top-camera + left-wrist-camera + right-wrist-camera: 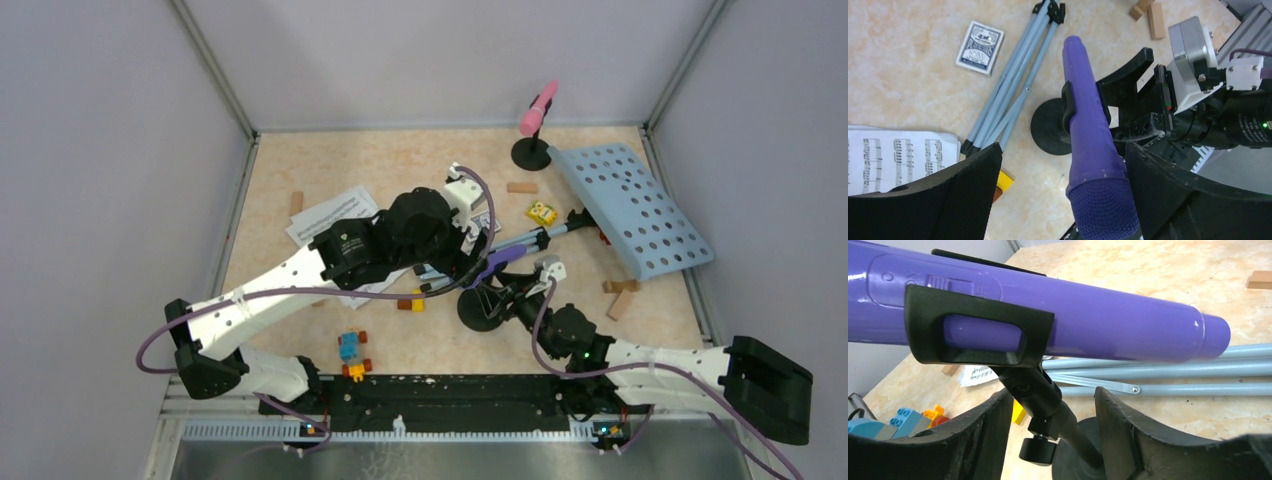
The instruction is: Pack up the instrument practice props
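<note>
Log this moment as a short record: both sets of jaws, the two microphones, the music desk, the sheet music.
left jaws: open, flanking the head of the purple microphone
right jaws: apart, either side of the stem of its black holder, below the clip
purple microphone: clipped in that holder, tilted
pink microphone: standing in the second holder, far side, untouched
music desk: tilted up at right, legs folded together
sheet music: lying loose, left of centre

Raised letters that appear to read ON stand left of the slide switch on the purple microphone; the sheet-music pages show staves only; the card box print is illegible.
</note>
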`<action>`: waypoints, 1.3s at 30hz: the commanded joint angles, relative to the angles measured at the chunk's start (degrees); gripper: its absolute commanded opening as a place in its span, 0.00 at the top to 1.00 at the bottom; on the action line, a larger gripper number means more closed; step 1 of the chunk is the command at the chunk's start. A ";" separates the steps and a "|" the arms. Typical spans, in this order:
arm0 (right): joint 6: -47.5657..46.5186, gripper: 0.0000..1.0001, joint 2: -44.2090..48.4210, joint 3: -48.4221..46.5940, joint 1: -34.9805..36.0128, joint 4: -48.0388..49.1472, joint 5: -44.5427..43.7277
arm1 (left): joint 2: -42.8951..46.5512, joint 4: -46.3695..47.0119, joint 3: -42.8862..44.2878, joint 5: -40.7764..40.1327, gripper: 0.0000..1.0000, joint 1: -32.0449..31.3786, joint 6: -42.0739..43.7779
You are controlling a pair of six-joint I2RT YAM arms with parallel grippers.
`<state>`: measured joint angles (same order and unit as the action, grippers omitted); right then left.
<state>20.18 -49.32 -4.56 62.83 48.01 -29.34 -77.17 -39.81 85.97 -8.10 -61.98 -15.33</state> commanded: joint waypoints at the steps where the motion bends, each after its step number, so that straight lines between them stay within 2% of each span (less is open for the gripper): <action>1: 0.57 0.41 -0.65 -2.32 -0.23 2.18 -0.41 | -1.21 -4.82 1.28 3.85 0.05 0.01 -0.92; 7: 0.52 0.48 -1.04 -2.56 -0.24 1.71 -0.69 | -5.80 -9.67 5.13 7.70 0.06 -0.07 -0.86; 10: 0.68 0.52 -0.89 -2.56 -0.23 1.15 -0.92 | -8.18 -11.31 5.77 9.79 0.09 -0.12 -0.65; 12: 0.81 0.54 -0.74 -2.56 -0.24 0.72 -1.13 | -8.96 -11.97 5.70 10.25 0.14 -0.08 -0.66; 24: -0.73 0.64 -1.80 -2.59 -0.24 3.39 -1.70 | -8.73 -11.25 4.98 12.29 0.74 -0.10 -1.05; 27: -3.11 0.57 -3.02 -2.75 -0.20 6.21 -1.11 | -8.66 -10.65 4.64 12.81 0.90 -0.02 -1.35; 30: -7.00 0.52 -4.71 -3.23 -0.23 9.20 0.45 | -8.65 -10.55 4.33 13.16 0.99 -0.08 -1.45; 33: -9.93 0.52 -5.99 -4.08 -0.20 11.62 1.70 | -8.67 -10.55 4.14 13.37 1.00 -0.10 -1.61; 36: -11.28 0.55 -6.51 -5.51 -0.25 11.03 1.98 | -8.40 -10.65 3.92 13.32 1.00 -0.07 -1.84; 38: -12.12 0.64 -6.61 -6.23 -0.24 10.20 2.29 | -8.14 -10.71 3.50 13.17 1.00 -0.08 -2.06; 39: -12.22 0.73 -6.58 -6.36 -0.24 10.07 2.36 | -7.90 -10.65 3.16 13.05 1.00 -0.04 -2.21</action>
<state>10.68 -55.57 -7.49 62.81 54.72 -29.06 -86.28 -52.53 89.58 3.66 -62.08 -16.60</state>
